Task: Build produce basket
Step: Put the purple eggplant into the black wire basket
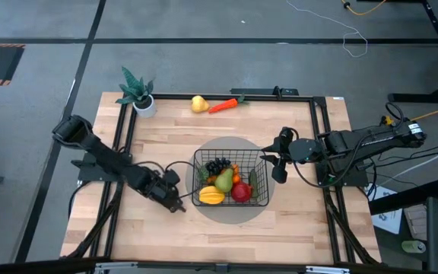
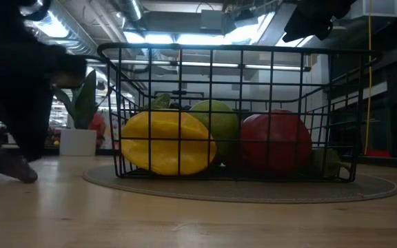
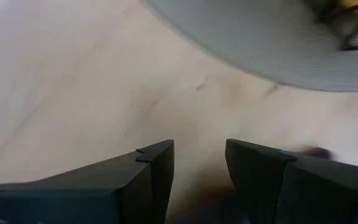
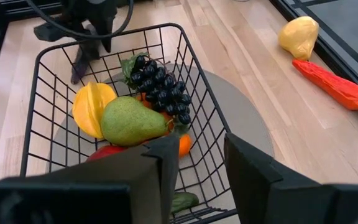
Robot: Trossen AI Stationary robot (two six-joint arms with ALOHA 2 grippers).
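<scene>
While the basket point(image 1: 230, 181) sits mid-desk on its grey mat point(image 1: 230, 215), loaded with grapes point(image 4: 161, 88), green pear point(image 4: 132, 121), star fruit and apple point(image 1: 241, 192), the yellow pear point(image 1: 198, 103) and carrot point(image 1: 223, 106) wait at the far edge of the desk point(image 1: 173, 228). Right claw point(image 1: 279, 169) hovers by the rim, spread slightly, empty. Left claw point(image 1: 175, 199) sits low beside the mat, parted, empty. Danger: either arm clipping the wire and dragging the load, or that round pear rolling off!
</scene>
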